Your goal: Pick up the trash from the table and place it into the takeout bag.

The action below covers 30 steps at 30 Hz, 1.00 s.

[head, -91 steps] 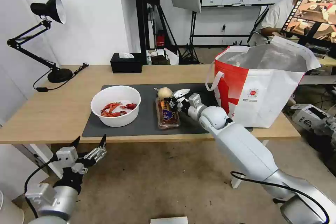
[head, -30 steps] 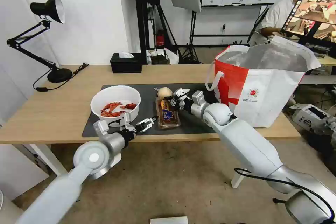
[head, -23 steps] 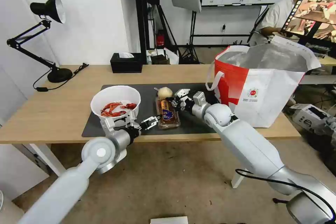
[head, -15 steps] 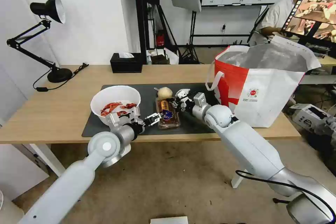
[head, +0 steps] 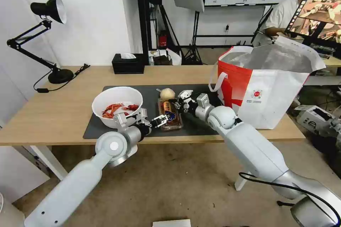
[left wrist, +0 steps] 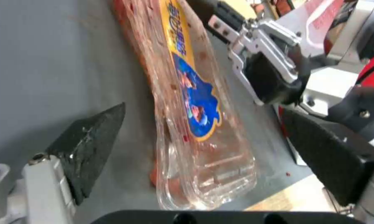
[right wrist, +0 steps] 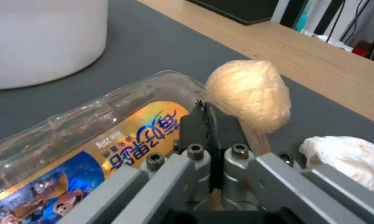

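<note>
I note my left gripper [head: 160,120] has advanced — jaws open, now straddling the tray's [head: 170,115] near end. Right gripper [head: 177,102] stays pinched on the far edge.

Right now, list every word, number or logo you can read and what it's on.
"250g": yellow and blue label on the clear tray.
Large blue Chinese characters on that label: too slanted to read surely.
Round red logo and small print on the bag: too small to read.
</note>
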Available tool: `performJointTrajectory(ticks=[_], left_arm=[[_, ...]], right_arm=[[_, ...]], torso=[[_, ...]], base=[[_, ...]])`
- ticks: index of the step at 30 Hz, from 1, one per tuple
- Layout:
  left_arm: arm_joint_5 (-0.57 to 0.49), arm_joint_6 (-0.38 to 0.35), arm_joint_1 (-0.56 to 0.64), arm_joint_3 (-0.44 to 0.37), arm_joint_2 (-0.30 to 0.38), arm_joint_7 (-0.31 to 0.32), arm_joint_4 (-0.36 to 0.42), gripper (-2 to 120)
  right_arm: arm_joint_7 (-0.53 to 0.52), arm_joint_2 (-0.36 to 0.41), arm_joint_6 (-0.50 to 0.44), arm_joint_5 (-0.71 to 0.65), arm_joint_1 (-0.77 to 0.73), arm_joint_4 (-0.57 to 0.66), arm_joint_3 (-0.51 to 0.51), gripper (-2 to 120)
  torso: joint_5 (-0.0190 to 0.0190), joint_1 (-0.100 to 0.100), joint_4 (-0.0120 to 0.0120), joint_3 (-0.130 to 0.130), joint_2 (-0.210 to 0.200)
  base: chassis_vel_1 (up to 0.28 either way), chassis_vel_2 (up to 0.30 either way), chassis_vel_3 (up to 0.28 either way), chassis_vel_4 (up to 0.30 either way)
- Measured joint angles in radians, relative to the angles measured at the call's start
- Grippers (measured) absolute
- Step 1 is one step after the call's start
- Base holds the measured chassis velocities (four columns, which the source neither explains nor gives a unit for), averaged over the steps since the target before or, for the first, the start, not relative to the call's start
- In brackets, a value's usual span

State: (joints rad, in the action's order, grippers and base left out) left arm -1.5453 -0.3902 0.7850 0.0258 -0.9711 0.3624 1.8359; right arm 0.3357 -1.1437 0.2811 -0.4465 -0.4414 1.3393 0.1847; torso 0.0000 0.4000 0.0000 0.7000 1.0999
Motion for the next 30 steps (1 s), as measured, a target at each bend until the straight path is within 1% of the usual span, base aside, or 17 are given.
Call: performJointTrajectory(ticks=[18, 20, 22, 23, 25, 26, 27, 29, 30], left_arm=[[-0.027, -0.043, -0.029, 0.023, 0.006, 0.026, -0.023, 99], [-0.028, -0.043, -0.032, 0.025, 0.003, 0.031, -0.027, 95], [-0.029, -0.043, -0.034, 0.026, 0.001, 0.034, -0.031, 86], [-0.029, -0.043, -0.034, 0.026, 0.001, 0.034, -0.031, 86], [-0.029, -0.043, -0.036, 0.027, 0.0, 0.037, -0.034, 76], [-0.029, -0.043, -0.036, 0.027, 0.0, 0.037, -0.034, 76], [-0.029, -0.043, -0.036, 0.027, 0.0, 0.038, -0.034, 73], [-0.03, -0.045, -0.036, 0.027, 0.001, 0.038, -0.034, 61], [-0.03, -0.045, -0.036, 0.027, 0.001, 0.038, -0.034, 61]], right_arm=[[-0.006, -0.004, 0.0, -0.002, -0.003, 0.003, -0.001, 0], [-0.008, -0.004, 0.0, -0.004, -0.003, 0.003, -0.001, 0], [-0.011, -0.004, 0.0, -0.004, -0.002, 0.001, -0.002, 0], [-0.011, -0.004, 0.0, -0.004, -0.002, 0.001, -0.002, 0], [-0.013, -0.005, 0.0, -0.005, -0.002, 0.0, -0.002, 0], [-0.013, -0.005, 0.0, -0.005, -0.002, 0.0, -0.002, 0], [-0.013, -0.005, 0.0, -0.005, -0.003, 0.0, -0.002, 0], [-0.015, -0.006, 0.0, -0.005, -0.004, 0.0, -0.002, 0], [-0.015, -0.006, 0.0, -0.005, -0.004, 0.0, -0.002, 0]], torso=[[0.0001, 0.0, 0.0, 0.0, 0.0], [0.0001, 0.0, 0.0001, 0.0, 0.0], [0.0001, 0.0, 0.0001, 0.0, 0.0], [0.0001, 0.0, 0.0001, 0.0, 0.0], [0.0001, 0.0, 0.0, 0.0, 0.0], [0.0001, 0.0, 0.0, 0.0, 0.0], [0.0, 0.0, 0.0, 0.0, 0.0], [0.0, 0.0, 0.0, 0.0, 0.0], [0.0, 0.0, 0.0, 0.0, 0.0]], base=[[0.0, 0.0, 0.0, 0.0], [0.0, 0.0, 0.0, 0.0], [0.0, 0.0, 0.0, 0.0], [0.0, 0.0, 0.0, 0.0], [0.0, 0.0, 0.0, 0.0], [0.0, 0.0, 0.0, 0.0], [0.0, 0.0, 0.0, 0.0], [0.0, 0.0, 0.0, 0.0], [0.0, 0.0, 0.0, 0.0]])
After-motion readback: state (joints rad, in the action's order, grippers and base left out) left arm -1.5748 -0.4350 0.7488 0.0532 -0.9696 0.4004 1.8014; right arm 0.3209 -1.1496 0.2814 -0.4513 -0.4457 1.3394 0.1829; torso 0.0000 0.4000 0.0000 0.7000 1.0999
